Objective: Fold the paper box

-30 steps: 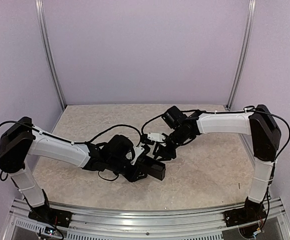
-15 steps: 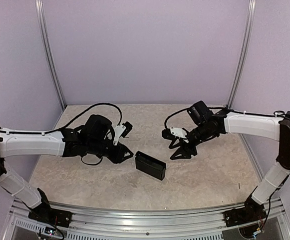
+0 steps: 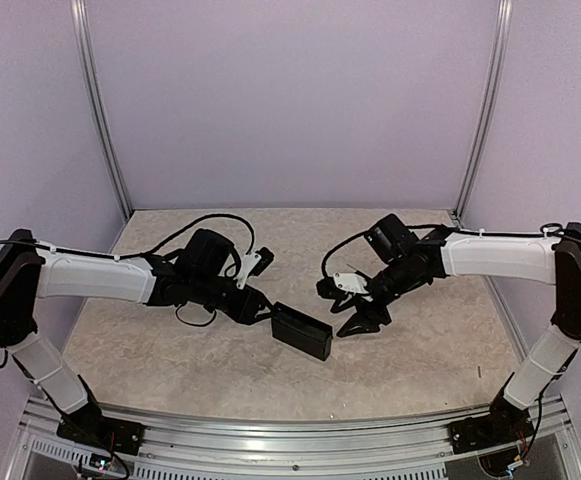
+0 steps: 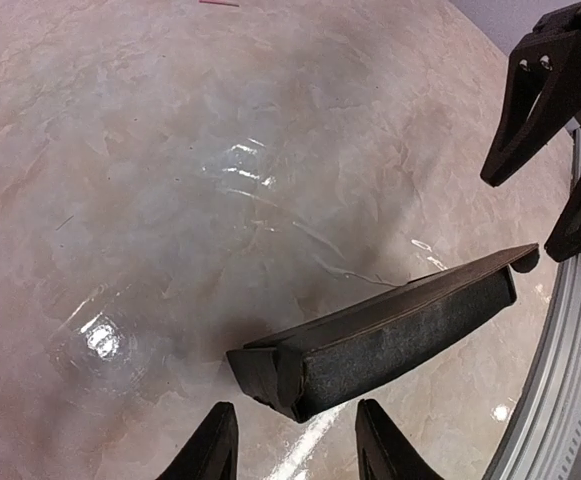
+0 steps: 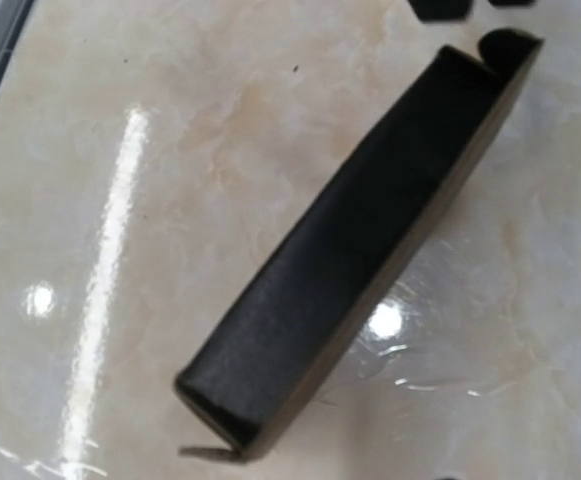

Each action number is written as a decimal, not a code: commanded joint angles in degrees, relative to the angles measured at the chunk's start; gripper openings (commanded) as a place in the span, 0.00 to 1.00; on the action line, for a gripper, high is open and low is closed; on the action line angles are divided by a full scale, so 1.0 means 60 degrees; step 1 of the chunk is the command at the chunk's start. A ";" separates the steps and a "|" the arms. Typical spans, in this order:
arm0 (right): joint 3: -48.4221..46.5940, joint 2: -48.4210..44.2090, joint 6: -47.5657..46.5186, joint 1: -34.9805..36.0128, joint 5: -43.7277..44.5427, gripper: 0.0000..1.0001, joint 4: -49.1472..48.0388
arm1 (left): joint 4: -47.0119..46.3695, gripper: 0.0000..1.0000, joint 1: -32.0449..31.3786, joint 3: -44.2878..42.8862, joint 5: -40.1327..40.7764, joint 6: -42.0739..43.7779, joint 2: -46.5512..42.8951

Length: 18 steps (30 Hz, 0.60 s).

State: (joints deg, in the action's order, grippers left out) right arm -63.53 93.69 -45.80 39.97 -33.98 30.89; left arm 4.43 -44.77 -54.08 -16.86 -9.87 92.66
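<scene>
Top external view, then: where is the paper box (image 3: pixel 302 331)?

Standing slim and not yet closed on the table (image 3: pixel 420 365), with nothing gripping it. The left arm (image 3: pixel 100 278) reaches in from the box's left, the right arm (image 3: pixel 495 255) from its right.

And the jaws?

Both pairs are spread and empty. The left jaws sit just beside the box's left end. In the left wrist view their fingertips (image 4: pixel 215 452) stand either side of that end, not closed on it. The right jaws hang near the box's right end, apart from it.

What is the surface like?

Beige, marbled and glossy. Bright patches of light reflect beside the box in both wrist views. In the right wrist view a small flap pokes out at one end of the box.

The room?

Pale lilac walls (image 3: pixel 290 100) behind the box, with two metal posts (image 3: pixel 98 110) in the far corners. A metal rail (image 3: pixel 290 425) runs along the table's edge on the near side of the box.
</scene>
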 commanded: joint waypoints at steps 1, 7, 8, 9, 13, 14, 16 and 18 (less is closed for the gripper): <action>0.0003 0.0220 -0.0257 0.0252 0.0080 0.60 0.0036 | -0.0195 0.40 0.0006 -0.0405 -0.0577 0.0296 0.0469; -0.0300 0.0527 0.0187 0.0282 -0.0040 0.52 -0.0170 | -0.0220 0.39 0.0014 -0.0581 -0.0784 0.0265 0.0866; -0.0384 0.0603 0.0256 0.0282 -0.0084 0.51 -0.0158 | -0.0222 0.38 -0.0006 -0.0617 -0.0849 0.0253 0.0916; -0.0468 0.0689 0.0328 0.0282 -0.0124 0.50 -0.0167 | -0.0236 0.37 -0.0012 -0.0635 -0.0915 0.0242 0.0966; -0.0775 0.0997 0.0542 0.0300 -0.0167 0.46 -0.0105 | -0.0285 0.36 -0.0059 -0.0611 -0.0994 0.0251 0.1010; -0.0799 0.1040 0.0575 0.0297 -0.0167 0.44 -0.0104 | -0.0284 0.36 -0.0073 -0.0610 -0.0999 0.0264 0.0994; -0.0841 0.1099 0.0643 0.0297 -0.0214 0.42 -0.0131 | -0.0269 0.36 -0.0106 -0.0597 -0.1009 0.0316 0.0981; -0.0878 0.1133 0.0700 0.0293 -0.0312 0.39 -0.0130 | -0.0269 0.35 -0.0150 -0.0595 -0.1017 0.0354 0.0970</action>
State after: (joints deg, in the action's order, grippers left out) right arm -67.02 99.02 -43.11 41.23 -34.61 30.24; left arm 3.64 -44.82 -56.62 -21.15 -8.84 98.00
